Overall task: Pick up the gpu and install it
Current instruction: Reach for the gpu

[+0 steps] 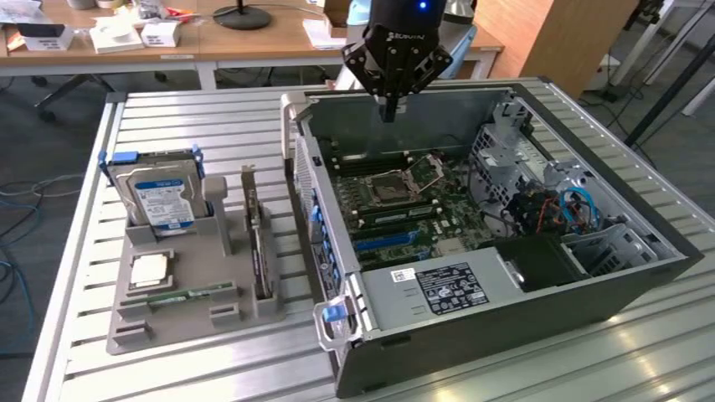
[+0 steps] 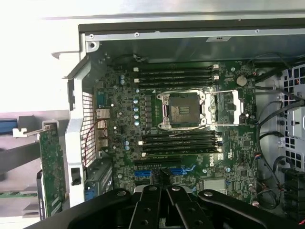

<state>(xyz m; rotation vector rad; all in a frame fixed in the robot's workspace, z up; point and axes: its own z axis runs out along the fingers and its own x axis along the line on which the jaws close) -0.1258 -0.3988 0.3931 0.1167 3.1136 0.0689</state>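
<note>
The hand (image 1: 388, 113) hangs closed and empty over the open case (image 1: 537, 327). The gpu (image 1: 258, 243), on edge in its holder (image 1: 184, 311), looks light, stiff and fragile; best pinched across its top edge.

Bright light glares off the metal table (image 1: 648, 352), while the computer case (image 1: 503, 339) interior lies shaded.

Slatted metal table (image 1: 167, 117) on grey floor (image 1: 45, 142); wooden desks (image 1: 280, 42) behind; wooden cabinet (image 1: 558, 33) alongside.
</note>
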